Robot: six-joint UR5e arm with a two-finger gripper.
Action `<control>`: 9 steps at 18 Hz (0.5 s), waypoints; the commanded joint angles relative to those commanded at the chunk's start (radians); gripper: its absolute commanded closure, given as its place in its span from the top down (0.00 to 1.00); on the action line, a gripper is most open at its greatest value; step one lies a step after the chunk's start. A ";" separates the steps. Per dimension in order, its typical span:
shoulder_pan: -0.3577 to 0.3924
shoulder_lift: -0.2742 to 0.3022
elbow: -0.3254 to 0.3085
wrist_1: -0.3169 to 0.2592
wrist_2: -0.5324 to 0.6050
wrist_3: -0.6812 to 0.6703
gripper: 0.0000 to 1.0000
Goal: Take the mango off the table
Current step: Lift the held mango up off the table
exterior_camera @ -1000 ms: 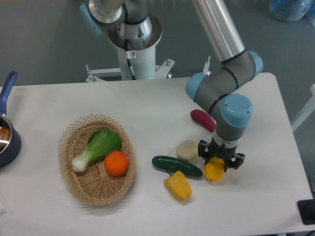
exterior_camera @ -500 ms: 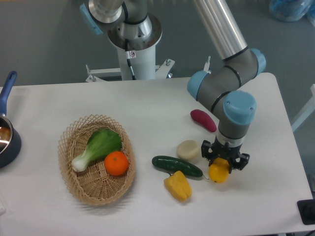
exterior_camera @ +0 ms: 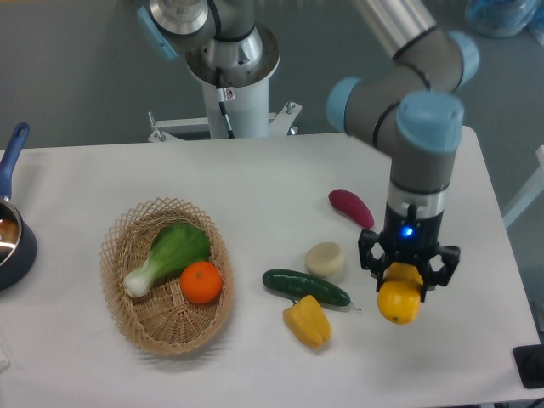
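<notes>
The mango (exterior_camera: 399,302) is a smooth yellow-orange fruit, held up off the white table (exterior_camera: 255,183) at the right. My gripper (exterior_camera: 406,274) points down at a slant and is shut on the mango's upper end, its black fingers on either side of it. The fruit's lower half hangs free below the fingers, with the tabletop showing beneath it.
A green cucumber (exterior_camera: 306,287), a yellow bell pepper (exterior_camera: 308,320) and a pale round item (exterior_camera: 325,259) lie left of the gripper. A dark red item (exterior_camera: 351,207) lies behind it. A wicker basket (exterior_camera: 140,319) holds a bok choy and an orange. A pan (exterior_camera: 12,228) sits at the left edge.
The gripper has risen and shifted right with the mango in it. The fruit has left the table beside the cucumber and now hangs in the air.
</notes>
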 joint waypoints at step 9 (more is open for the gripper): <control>0.011 0.037 0.017 0.000 -0.066 -0.073 0.46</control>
